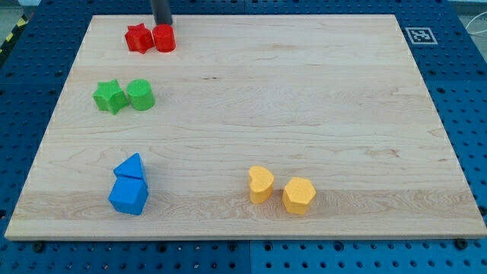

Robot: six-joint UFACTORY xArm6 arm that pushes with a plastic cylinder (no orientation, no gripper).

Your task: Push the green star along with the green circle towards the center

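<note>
The green star lies at the view's left, touching the green circle just to its right. Both sit on the wooden board, well left of its middle. My tip is at the view's top, right behind the red circle and far above the green pair. Only the rod's lower part shows.
A red star touches the red circle at the top left. Two blue blocks sit at the bottom left. A yellow heart and a yellow hexagon lie at the bottom middle. A marker tag is at the top right corner.
</note>
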